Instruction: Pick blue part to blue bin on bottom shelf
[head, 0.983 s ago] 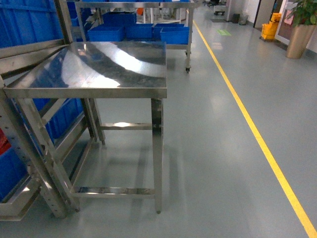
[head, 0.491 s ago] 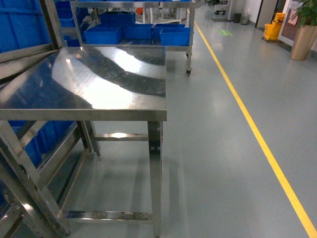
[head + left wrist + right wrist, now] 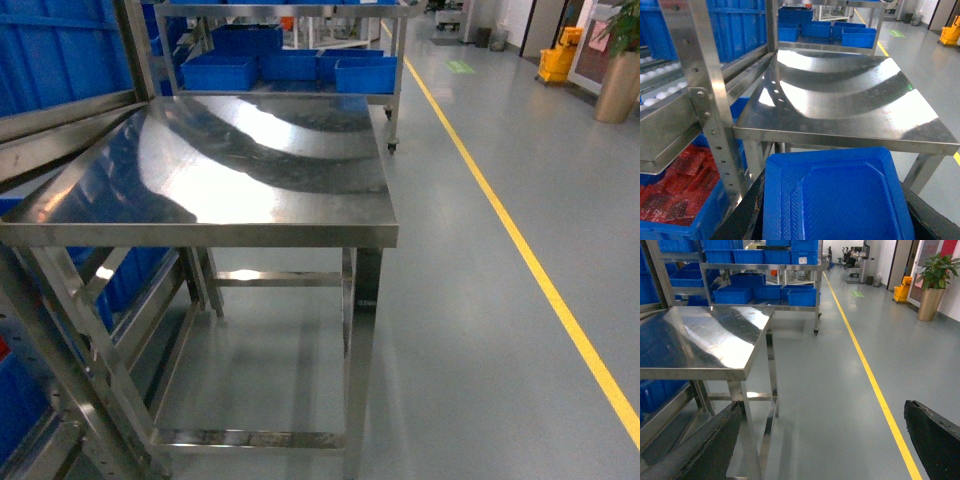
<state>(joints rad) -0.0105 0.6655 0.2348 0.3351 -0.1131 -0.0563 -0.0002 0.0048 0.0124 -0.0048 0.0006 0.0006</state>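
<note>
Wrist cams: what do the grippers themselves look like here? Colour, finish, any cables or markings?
Little shows. In the right wrist view, the right gripper's fingers appear as two black, matte, rough-textured wedges at the bottom corners. In the left wrist view, only dark slivers of the left gripper's fingers show at the bottom edges. No cables or markings are visible. The head view shows no arms.

You've got a bare steel counter (image 3: 260,170) dead ahead, so nothing blocks a pass over its top. On your left the rack upright (image 3: 705,100) and its slanted roller shelf (image 3: 660,115) crowd in tight against the counter's edge. The left wrist view is half filled by a blue tray (image 3: 835,200). Right side is wide open floor (image 3: 850,390) out to the yellow line (image 3: 875,385).
</note>
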